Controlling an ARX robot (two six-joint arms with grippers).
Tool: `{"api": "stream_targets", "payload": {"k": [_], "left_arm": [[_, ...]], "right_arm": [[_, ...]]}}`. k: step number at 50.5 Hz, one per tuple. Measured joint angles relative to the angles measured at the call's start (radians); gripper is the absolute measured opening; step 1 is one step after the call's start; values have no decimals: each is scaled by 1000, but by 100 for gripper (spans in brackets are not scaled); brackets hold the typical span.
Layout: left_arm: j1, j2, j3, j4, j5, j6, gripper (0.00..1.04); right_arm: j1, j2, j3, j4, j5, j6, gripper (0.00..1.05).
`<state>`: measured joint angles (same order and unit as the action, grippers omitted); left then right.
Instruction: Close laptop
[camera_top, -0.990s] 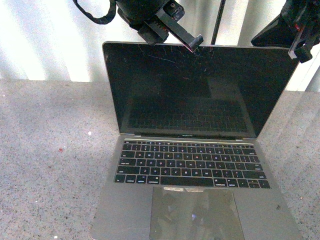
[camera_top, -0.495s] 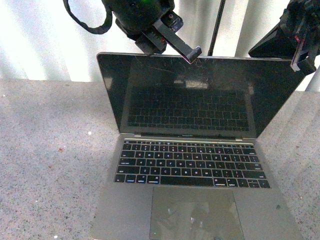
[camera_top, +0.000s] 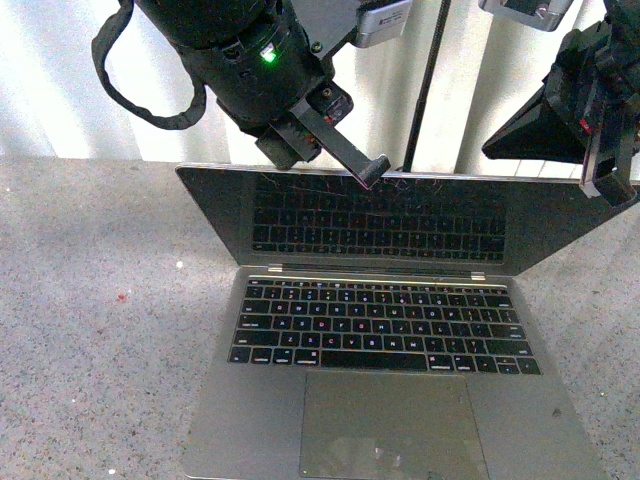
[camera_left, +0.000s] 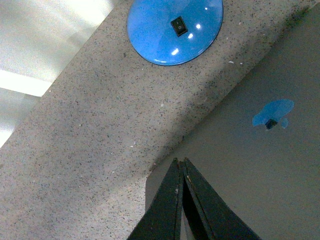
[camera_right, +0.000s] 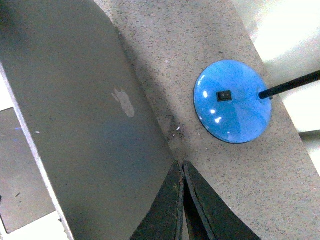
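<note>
Jaws on the left gripper (camera_top: 368, 171) are pinched shut on nothing, tip right at the top edge of the laptop (camera_top: 250, 410) lid. Right gripper (camera_top: 604, 186) is also shut and empty, up by the lid's right corner. Laptop's on the bench (camera_top: 100, 330), lid leaning partway over the keys, blue base (camera_right: 232, 101) behind it.

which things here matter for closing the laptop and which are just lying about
For the job:
- laptop, lid part-way down
- left gripper, shut, at the lid's top edge
- right gripper, shut, near the lid's right corner

Lying about:
- blue round base with a black switch, behind the laptop
- black pole rising from it
- speckled table
</note>
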<state>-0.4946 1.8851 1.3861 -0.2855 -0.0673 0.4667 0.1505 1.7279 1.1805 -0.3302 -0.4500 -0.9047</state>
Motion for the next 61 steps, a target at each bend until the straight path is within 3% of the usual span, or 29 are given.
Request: {"api": "stream_targets", "payload": {"k": [61], "left_arm": [[-5, -30, -134, 49, 43, -46, 4]], "right_arm": [[23, -19, -117, 56, -12, -5, 3]]}}
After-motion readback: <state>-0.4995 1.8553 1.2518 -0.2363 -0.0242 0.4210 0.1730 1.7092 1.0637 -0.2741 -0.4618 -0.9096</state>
